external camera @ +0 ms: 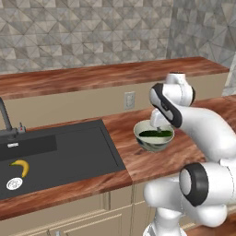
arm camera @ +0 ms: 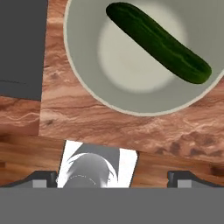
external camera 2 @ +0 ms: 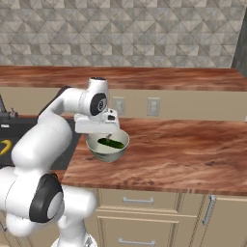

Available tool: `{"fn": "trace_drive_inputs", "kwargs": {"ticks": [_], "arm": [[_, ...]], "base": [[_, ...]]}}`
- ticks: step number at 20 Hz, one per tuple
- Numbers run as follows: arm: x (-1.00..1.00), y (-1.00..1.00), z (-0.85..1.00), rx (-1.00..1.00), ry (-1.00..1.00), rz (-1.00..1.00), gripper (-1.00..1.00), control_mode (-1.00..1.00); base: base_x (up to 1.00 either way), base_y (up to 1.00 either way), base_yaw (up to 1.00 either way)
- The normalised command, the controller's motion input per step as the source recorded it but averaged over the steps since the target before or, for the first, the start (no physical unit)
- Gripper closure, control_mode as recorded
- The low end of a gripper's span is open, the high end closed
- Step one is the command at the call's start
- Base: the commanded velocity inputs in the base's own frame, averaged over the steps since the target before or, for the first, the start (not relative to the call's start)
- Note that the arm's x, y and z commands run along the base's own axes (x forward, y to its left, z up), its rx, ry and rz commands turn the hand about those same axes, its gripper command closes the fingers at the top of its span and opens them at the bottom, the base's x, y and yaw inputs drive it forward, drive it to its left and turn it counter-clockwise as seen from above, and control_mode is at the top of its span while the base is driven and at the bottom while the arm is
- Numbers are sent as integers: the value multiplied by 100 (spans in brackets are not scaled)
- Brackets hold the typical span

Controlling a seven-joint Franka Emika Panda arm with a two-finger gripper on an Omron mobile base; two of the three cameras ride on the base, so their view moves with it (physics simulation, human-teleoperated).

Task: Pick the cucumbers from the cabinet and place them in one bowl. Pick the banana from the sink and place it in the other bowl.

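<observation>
A dark green cucumber (arm camera: 159, 41) lies at a slant inside a pale grey bowl (arm camera: 87, 83) on the wooden counter. In the left base view the bowl (external camera: 153, 140) stands just right of the black sink (external camera: 69, 152). My gripper (external camera: 157, 122) hangs directly over the bowl, open, with nothing between its fingers. Its fingertips (arm camera: 41, 177) rise at the bottom corners of the hand view, far apart. From the right base view the gripper (external camera 2: 103, 132) sits above the bowl's (external camera 2: 107, 150) near rim, and the cucumber (external camera 2: 111, 143) is inside. A yellow banana (external camera: 21, 167) rests in the sink basin beside the silver drain (external camera: 14, 183).
A dark faucet (external camera: 6, 120) stands at the sink's back left. Wall outlets (external camera 2: 153, 106) sit on the tan backsplash under a raised wooden ledge (external camera: 106, 73). The counter (external camera 2: 183, 154) stretches right of the bowl, with drawers (external camera 2: 137, 200) below it.
</observation>
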Motion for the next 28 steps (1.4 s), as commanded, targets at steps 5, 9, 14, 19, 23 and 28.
{"fn": "trace_drive_inputs", "kwargs": {"ticks": [5, 9, 14, 19, 23, 28], "arm": [[-58, -6, 0, 0, 0, -25, -100, -100], [-53, 1, 1, -4, -2, -20, -100, -100], [-35, 2, 0, -5, 0, -10, -100, -100], [-5, 0, 0, 0, 0, 0, -100, -100], [0, 0, 0, 0, 0, 0, -100, -100], [0, 0, 0, 1, -1, -2, -100, 100]], "base": [[0, 0, 0], [0, 0, 0], [0, 0, 0], [0, 0, 0], [0, 0, 0], [0, -2, -4]]}}
